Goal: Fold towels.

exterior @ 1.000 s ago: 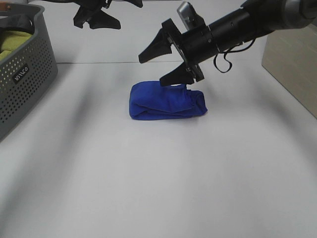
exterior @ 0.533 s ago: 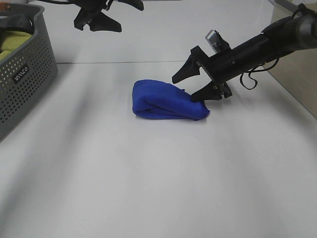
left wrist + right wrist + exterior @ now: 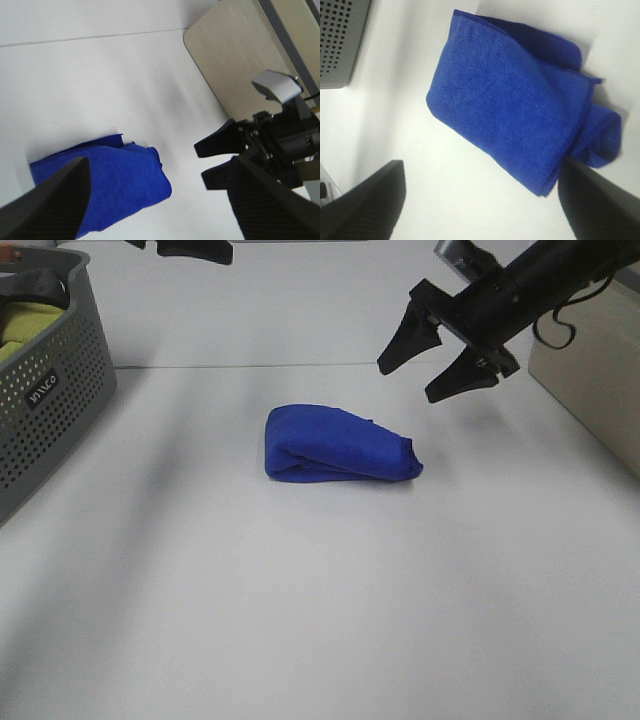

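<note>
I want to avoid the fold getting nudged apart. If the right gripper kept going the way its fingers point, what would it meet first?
Most likely the blue towel: the right gripper, open, points down-left at it, and its wrist view centres on it. Depth is uncertain; it might reach bare table first.

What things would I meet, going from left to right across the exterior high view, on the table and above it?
grey perforated basket holding a yellow-green cloth → folded blue towel on the white table → right gripper, open, above the table → beige box at the right edge.
</note>
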Controlling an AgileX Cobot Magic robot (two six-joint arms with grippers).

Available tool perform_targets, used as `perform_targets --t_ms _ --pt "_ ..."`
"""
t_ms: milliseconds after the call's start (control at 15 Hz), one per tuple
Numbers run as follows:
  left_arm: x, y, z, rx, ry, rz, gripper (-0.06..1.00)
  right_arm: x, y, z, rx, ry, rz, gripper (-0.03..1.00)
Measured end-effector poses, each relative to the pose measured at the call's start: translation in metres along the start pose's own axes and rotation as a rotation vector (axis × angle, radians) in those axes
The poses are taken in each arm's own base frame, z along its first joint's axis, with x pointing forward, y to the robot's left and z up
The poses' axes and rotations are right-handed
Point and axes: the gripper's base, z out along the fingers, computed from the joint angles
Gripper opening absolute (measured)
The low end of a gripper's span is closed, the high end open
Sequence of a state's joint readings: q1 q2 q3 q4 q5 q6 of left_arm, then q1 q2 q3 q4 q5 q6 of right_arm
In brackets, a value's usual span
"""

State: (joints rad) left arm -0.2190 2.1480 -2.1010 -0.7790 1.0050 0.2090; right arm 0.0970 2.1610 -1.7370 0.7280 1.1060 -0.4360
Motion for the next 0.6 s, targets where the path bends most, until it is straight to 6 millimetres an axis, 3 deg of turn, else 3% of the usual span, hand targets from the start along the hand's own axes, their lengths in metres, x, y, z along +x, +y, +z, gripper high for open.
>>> perform_targets --t_ms 133,200,467,600 --pt "0.003 -0.015 -0.025 -0.044 0.054 0.089 0.72 0.006 0.017 -0.03 0.062 0.028 -0.005 0.79" --pt "0.007 -0.032 -0.055 -0.103 0.098 0.157 0.72 0.01 0.037 -0.061 0.096 -0.003 -0.024 0.79" --pt "0.01 -0.077 -0.138 -0.245 -0.027 0.272 0.72 0.024 0.084 -0.133 0.168 -0.155 -0.073 0.78" --pt "0.03 -0.097 -0.183 -0.329 -0.084 0.282 0.72 0.043 0.107 -0.168 0.217 -0.227 -0.111 0.78"
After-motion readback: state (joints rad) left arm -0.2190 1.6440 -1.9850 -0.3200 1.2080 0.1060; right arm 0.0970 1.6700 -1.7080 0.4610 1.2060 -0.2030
